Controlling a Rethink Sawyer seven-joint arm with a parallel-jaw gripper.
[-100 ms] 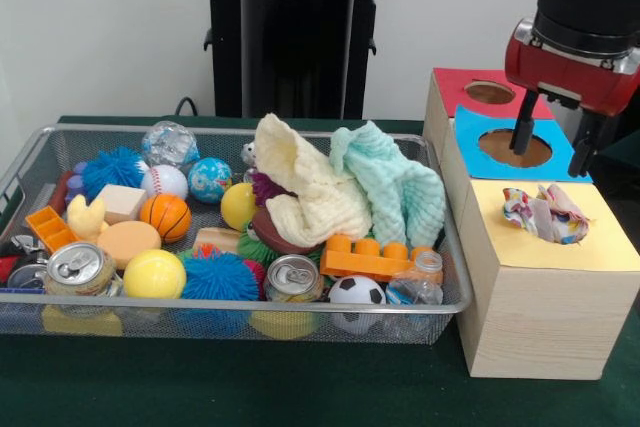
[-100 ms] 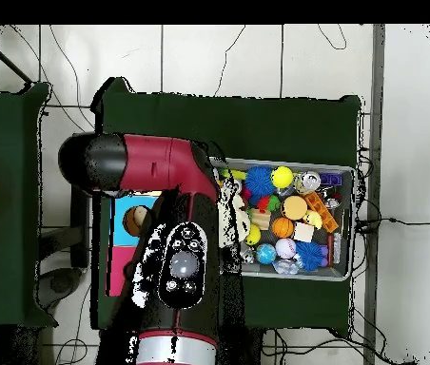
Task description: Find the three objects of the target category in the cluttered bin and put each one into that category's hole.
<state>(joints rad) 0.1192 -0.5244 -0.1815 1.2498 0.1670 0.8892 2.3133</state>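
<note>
— What is counted in the bin (image 1: pixel 440 292)?

— Two cloths (image 1: pixel 310 192) are heaped toward the right end, one yellow, one mint. Two cans (image 1: pixel 80 267) are seen at the front wall, and one bottle (image 1: pixel 418 282) at the corner by the boxes (image 1: pixel 540 297). Three boxes are lined up beside the bin; a patterned cloth (image 1: pixel 545 215) is stuffed in the yellow one's hole.

— And the gripper (image 1: pixel 552 147)?

— It is held spread and empty over the blue box. In the overhead view it is hidden under the arm (image 2: pixel 176 247), and the boxes are mostly covered.
</note>
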